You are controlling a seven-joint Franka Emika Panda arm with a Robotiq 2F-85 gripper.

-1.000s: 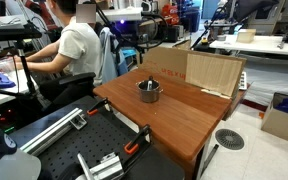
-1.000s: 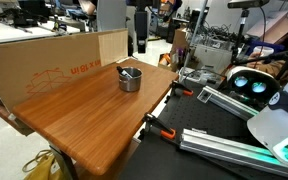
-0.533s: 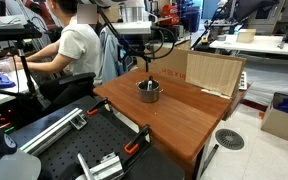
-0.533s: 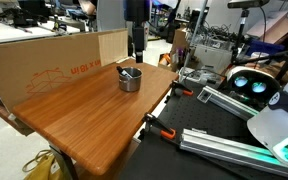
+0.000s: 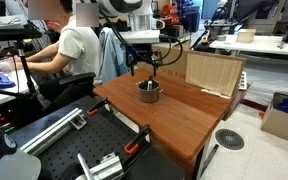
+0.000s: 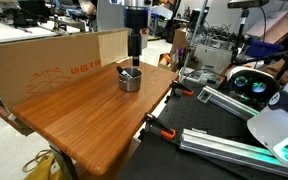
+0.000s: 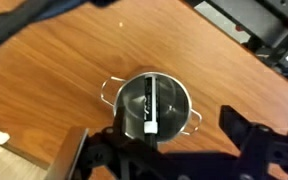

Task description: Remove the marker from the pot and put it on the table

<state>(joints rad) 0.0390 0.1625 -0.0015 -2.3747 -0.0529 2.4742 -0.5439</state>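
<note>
The small steel pot [image 7: 150, 108] sits on the reddish-brown wooden table [image 7: 74, 70], also seen in both exterior views [image 5: 149, 92] [image 6: 130, 79]. The marker [image 7: 151, 106] lies inside it, a dark stick with a white end, reaching across the pot; it shows faintly over the rim [image 6: 129, 73]. My gripper [image 7: 169, 135] hangs straight above the pot, a little above its rim [image 5: 150, 72] [image 6: 134, 52]. Its dark fingers are spread apart and hold nothing.
A pale cardboard sheet [image 5: 214, 72] [image 6: 44, 62] stands along the table's far edge. A seated person [image 5: 72, 50] is by a white desk beside the table. Black equipment and rails [image 5: 94, 150] [image 6: 224, 130] lie past the table's near edge.
My arm has come down into view and lowered the gripper from high above to just over the pot. The pot and marker have not moved.
</note>
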